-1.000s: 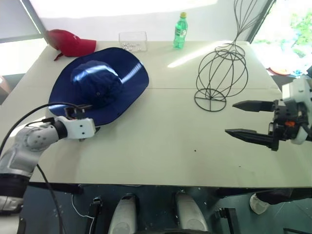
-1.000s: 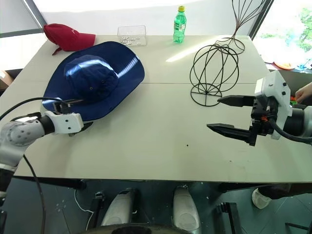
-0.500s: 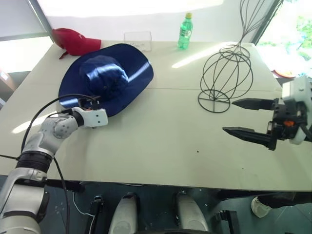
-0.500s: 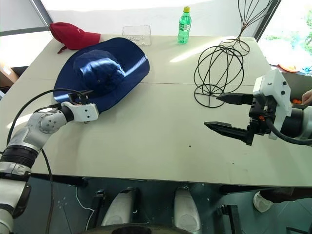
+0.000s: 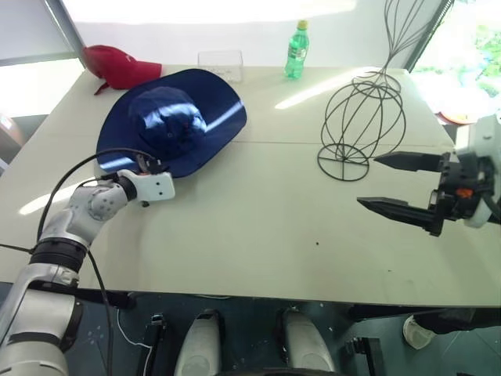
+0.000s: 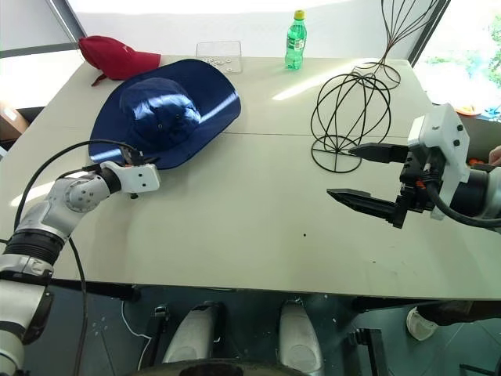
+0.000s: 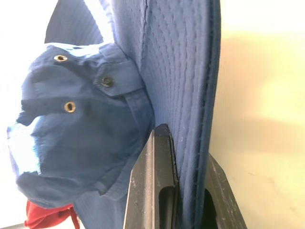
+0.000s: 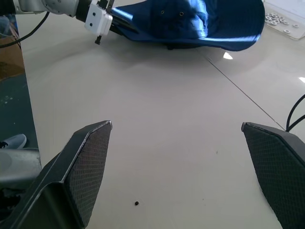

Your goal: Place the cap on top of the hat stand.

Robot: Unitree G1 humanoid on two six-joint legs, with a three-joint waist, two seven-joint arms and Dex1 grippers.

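The navy-blue cap [image 5: 176, 117] lies crown-up on the table's far left, its wide brim spread flat. My left gripper [image 5: 149, 166] is shut on the near edge of the brim; the left wrist view has the brim [image 7: 190, 143] pinched between my two black fingers [image 7: 155, 191]. The hat stand [image 5: 362, 124], a black wire globe on a ring base, sits at the right of the table. My right gripper [image 5: 395, 184] hovers open just in front of the stand's base, holding nothing, and its two fingers [image 8: 83, 167] frame bare tabletop in the right wrist view.
A red baseball cap [image 5: 117, 66] rests at the far left corner. A clear plastic box [image 5: 220, 63] and a green bottle [image 5: 295, 49] stand along the back edge. A taller wire form [image 5: 411, 31] rises behind the stand. The table's near edge [image 5: 258, 290] runs below my arms.
My left gripper went from open to shut on the cap's near brim after sliding forward. The camera shifted early on. The right gripper stayed in place.
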